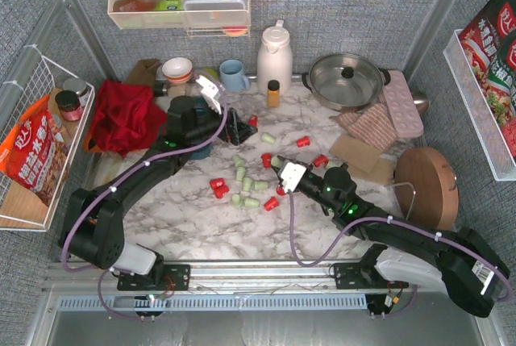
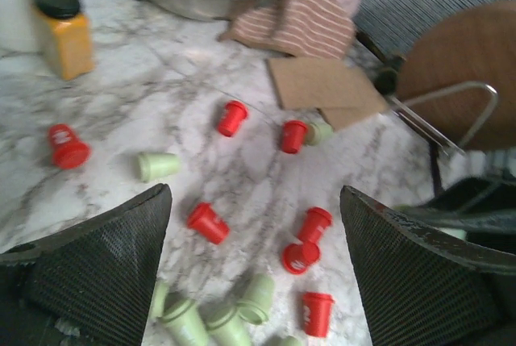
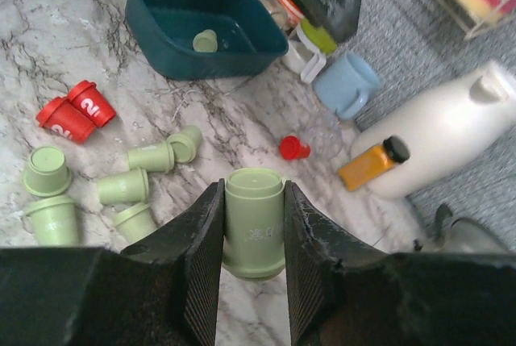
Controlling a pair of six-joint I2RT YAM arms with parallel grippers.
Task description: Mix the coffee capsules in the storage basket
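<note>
I see a white marble table (image 1: pixel 177 201) closed in by grey fabric walls, with wire racks hanging on them. The basket (image 3: pixel 161 39) stands on the left part of the table, next to a red cloth (image 1: pixel 125 116). Only one green capsule (image 3: pixel 205 40) lies inside the basket. The other capsules (image 1: pixel 239 173), red and green, are spread on the marble to the right of the basket, some lying on their side. Behind the basket are a blue mug (image 1: pixel 234 75), a white jug (image 1: pixel 274 57) and an amber bottle (image 1: pixel 273 93). Further right from the basket is a steel pan (image 1: pixel 347 80).

The left gripper (image 2: pixel 254 201) is just beside the basket on its right side. Its jaws are spread wide and there is nothing between them, with loose capsules below it on the table. The right gripper (image 3: pixel 253 201) is well to the right of the basket, among the capsules. Its jaws are narrow and they hold a second green capsule (image 3: pixel 255 237) upright, one finger on each side.
</note>
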